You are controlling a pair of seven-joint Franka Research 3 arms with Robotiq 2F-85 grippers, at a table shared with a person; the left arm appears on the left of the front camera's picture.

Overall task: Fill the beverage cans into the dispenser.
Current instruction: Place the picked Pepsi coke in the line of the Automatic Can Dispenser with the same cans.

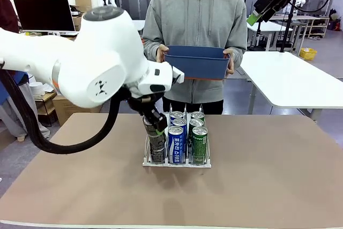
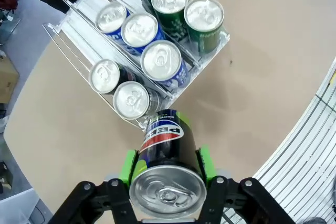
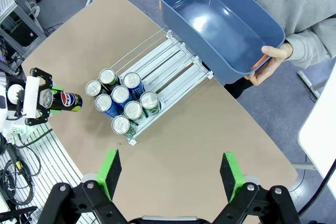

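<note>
My left gripper point(image 2: 167, 167) is shut on a black beverage can point(image 2: 168, 148), which it holds tilted just off the front corner of the dispenser point(image 2: 63, 35), by the black cans' lane. In the front view this left gripper point(image 1: 154, 125) hangs over the dispenser point(image 1: 177, 163) at its left front. Several beverage cans stand in the dispenser's three lanes: black point(image 2: 131, 99), blue point(image 2: 161, 60) and green point(image 2: 203, 15). High above the table my right gripper point(image 3: 170, 174) is open with nothing between its fingers; the dispenser point(image 3: 176, 61) lies far below it.
A person at the far side holds an empty blue bin point(image 1: 196, 63) in both hands, level with the chest; it is also the blue bin point(image 3: 220, 24) seen from above. The brown table point(image 1: 268, 186) spreads to the right of the dispenser. A white table point(image 1: 295, 79) stands behind.
</note>
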